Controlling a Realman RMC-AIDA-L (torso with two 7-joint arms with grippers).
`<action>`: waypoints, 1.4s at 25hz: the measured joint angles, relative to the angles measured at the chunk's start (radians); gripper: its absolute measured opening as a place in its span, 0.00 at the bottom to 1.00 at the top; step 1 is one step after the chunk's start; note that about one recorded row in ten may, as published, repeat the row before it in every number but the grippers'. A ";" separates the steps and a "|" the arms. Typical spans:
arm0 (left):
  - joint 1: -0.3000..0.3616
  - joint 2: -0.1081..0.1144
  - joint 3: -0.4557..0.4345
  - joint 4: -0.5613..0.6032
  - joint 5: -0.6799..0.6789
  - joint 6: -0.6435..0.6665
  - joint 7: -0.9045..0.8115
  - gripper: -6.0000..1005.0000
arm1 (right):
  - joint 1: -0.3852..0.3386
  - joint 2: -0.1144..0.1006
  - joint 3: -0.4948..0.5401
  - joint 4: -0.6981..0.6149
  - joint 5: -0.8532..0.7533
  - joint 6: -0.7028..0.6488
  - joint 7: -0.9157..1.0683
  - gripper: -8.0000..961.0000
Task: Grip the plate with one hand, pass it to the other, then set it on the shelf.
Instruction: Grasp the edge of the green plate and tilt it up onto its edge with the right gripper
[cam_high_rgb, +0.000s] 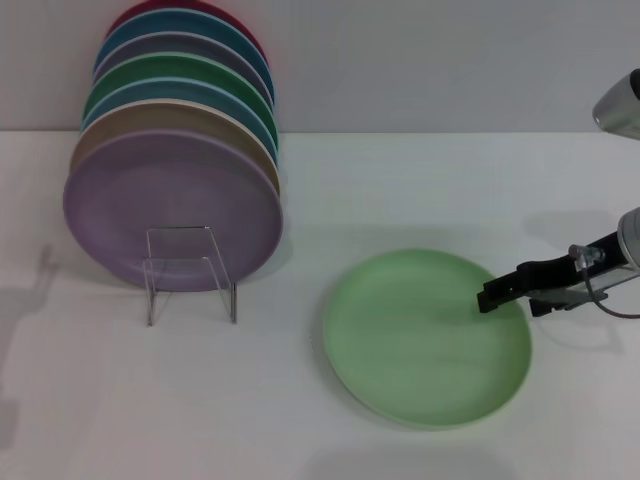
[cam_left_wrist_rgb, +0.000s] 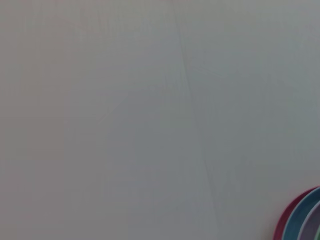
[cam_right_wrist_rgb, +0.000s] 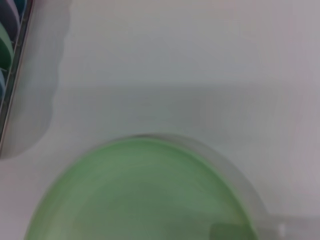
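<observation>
Toward the far left corner of my white bench, a row of upright round matte plates stands in a wire rack: red rearmost, then blue, grey-purple, dark green, teal and tan. At the front of that row, a purple plate stands on edge in the same small clear plate rack with thin wire legs, which is far narrower than the plates it carries. My left gripper appears in no view; its wrist camera shows only pale wall and the rims of the rearmost plates.

Between the rack and the round light mint-green matte plate, the bench surface lies bare, as does the strip along the near edge.

The mint plate lies flat, right of centre and near the front edge, well apart from the rack. Its shallow raised rim runs unbroken and its face is plain.

My right gripper, slim and black with a thin cable, reaches in from the right edge. Its tips sit at the plate's right rim; they are spread, not pinching.
</observation>
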 joint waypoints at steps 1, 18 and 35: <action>-0.001 0.000 0.000 0.000 0.000 0.000 0.000 0.78 | 0.001 0.000 -0.001 -0.005 0.000 0.000 0.000 0.74; -0.010 0.002 -0.001 0.000 0.000 0.000 0.001 0.78 | 0.034 -0.002 -0.051 -0.077 -0.046 -0.021 0.008 0.70; -0.013 0.002 0.000 0.000 0.000 0.000 0.008 0.78 | 0.045 -0.002 -0.074 -0.098 -0.048 -0.030 -0.014 0.34</action>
